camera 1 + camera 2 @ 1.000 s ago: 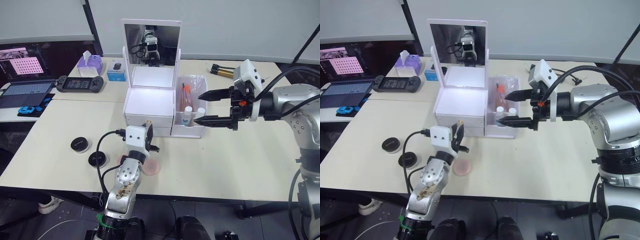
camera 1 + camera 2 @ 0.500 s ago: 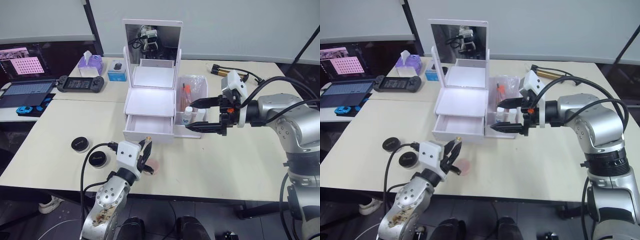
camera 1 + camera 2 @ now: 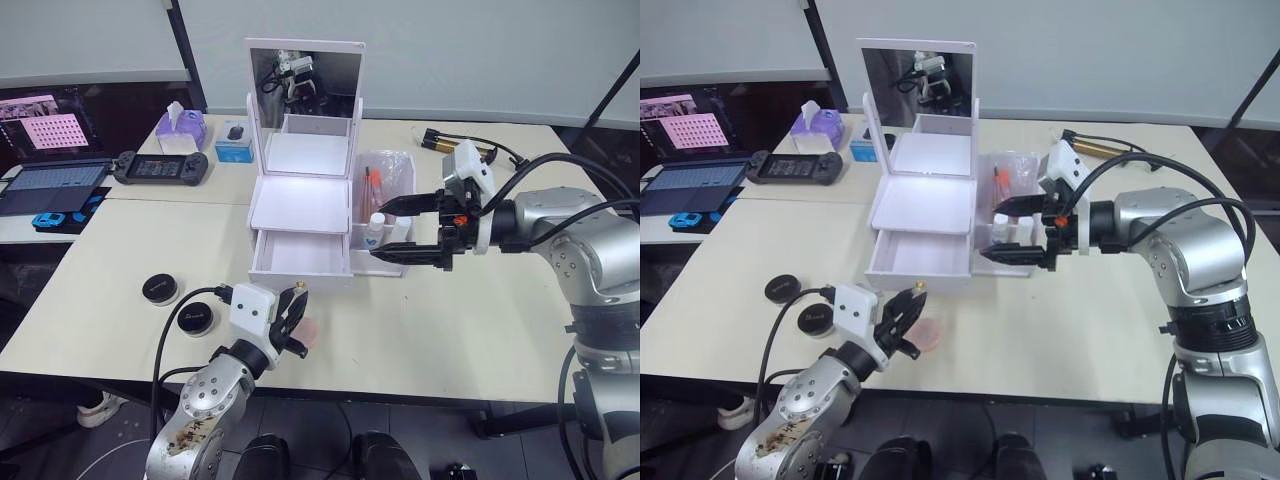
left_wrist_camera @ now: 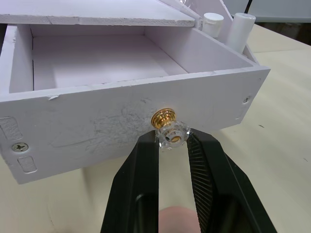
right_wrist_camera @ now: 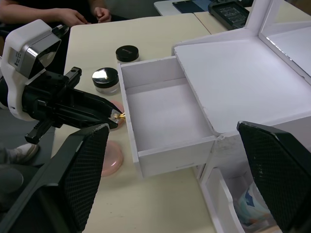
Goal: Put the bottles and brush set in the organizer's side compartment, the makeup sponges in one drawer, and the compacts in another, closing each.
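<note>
The white organizer (image 3: 300, 195) with its mirror stands mid-table, one drawer (image 3: 300, 256) pulled out and empty. My left gripper (image 4: 168, 138) is shut on that drawer's gold knob (image 4: 166, 122). A peach-pink makeup sponge (image 3: 928, 335) lies on the table just under that gripper; a second one peeks out behind it (image 5: 117, 106). Two round black compacts (image 3: 160, 288) (image 3: 196, 320) sit to the left. The side compartment (image 3: 384, 262) holds the brush set (image 3: 373, 183) and the bottles (image 3: 375, 229). My right gripper (image 3: 379, 231) hangs open beside it, empty.
At the back right lies a gold-and-black hand pump (image 3: 445, 141). A purple tissue box (image 3: 180, 128), a small blue box (image 3: 234, 142), a game controller (image 3: 160, 168) and a laptop (image 3: 50, 182) sit at the back left. A person's hands (image 5: 68, 17) rest beyond the table.
The drawer has slid out as my left gripper drew back toward the table's front edge with the knob. My right gripper dropped lower and nearer the side compartment, then stayed still.
</note>
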You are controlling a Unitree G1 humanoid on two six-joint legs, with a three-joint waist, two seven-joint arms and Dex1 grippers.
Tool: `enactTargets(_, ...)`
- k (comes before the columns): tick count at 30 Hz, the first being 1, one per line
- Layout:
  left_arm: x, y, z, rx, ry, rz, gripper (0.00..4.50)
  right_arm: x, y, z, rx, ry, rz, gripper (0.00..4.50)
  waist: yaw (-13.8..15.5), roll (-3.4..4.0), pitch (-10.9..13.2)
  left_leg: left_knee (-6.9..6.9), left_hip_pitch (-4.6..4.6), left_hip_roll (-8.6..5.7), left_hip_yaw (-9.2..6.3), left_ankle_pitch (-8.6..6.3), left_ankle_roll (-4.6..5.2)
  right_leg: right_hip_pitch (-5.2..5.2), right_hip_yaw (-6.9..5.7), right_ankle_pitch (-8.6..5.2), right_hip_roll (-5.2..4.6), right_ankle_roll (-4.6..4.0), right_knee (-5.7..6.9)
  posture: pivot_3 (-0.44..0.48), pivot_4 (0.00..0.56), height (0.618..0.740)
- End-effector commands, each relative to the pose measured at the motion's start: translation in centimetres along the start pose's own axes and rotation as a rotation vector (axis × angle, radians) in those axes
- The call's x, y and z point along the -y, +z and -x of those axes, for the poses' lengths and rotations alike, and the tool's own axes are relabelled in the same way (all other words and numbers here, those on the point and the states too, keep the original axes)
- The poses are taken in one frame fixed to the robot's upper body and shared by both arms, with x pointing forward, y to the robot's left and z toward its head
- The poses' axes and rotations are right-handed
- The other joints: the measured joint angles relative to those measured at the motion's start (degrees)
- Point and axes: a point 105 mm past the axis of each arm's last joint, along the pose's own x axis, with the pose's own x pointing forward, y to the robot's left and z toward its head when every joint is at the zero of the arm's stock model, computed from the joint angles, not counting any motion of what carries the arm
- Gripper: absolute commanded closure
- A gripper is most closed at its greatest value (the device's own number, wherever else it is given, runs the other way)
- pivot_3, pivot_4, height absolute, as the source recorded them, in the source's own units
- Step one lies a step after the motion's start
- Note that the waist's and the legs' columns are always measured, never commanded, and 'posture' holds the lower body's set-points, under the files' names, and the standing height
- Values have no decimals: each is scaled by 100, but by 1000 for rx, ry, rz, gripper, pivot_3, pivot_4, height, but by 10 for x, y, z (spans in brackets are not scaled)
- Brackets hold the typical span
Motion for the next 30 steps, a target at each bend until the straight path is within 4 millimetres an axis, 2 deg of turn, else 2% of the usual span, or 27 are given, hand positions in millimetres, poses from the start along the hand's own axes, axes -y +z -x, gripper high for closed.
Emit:
enactTargets(1, 4, 13, 5, 39, -3, -23, 3918, 1, 11, 2, 25, -8, 54, 0, -3, 0, 0, 0, 0, 0, 0, 0, 0, 0, 0, 0, 0, 0, 0, 0, 150, 732)
enactTargets(16, 6, 8, 17, -7, -32, -9, 3919, 1, 9, 2, 25, -10, 50, 0, -28, 0, 0, -1, 1, 2, 0, 0, 0, -1, 1, 0, 1, -1, 0, 0, 150, 732)
enactTargets(18, 3, 8, 18, -15, -20, -29, 3201, 1, 9, 2, 25, -11, 51, 0, -30, 0, 0, -1, 2, 2, 0, 0, 0, -1, 1, -1, 1, -1, 0, 0, 150, 732)
enactTargets(23, -4, 10, 22, -28, 0, -82, 1799, 3, 11, 3, 25, -18, 59, 0, -40, 0, 0, -1, 2, 3, 0, 0, 0, -1, 2, -1, 3, -1, 0, 0, 150, 732)
enactTargets(27, -3, 15, 33, -6, -86, -24, 506, 7, 12, 10, 18, -33, 63, 0, -41, 0, 0, -1, 2, 4, 0, 0, 0, -2, 1, -1, 2, -2, 0, 0, 150, 732)
enactTargets(29, -4, 17, 42, 2, -155, 30, 44, 9, 11, 15, 8, -42, 64, 0, -39, 0, 0, -1, 2, 5, 1, 0, 0, -2, 0, -1, 2, -3, 0, 0, 150, 732)
enactTargets(30, -8, 16, 47, -7, -184, 33, 44, 9, 10, 18, -2, -45, 70, 0, -39, 1, 0, -1, 3, 5, 2, 0, 0, -2, 0, -2, 1, -3, 0, 0, 150, 732)
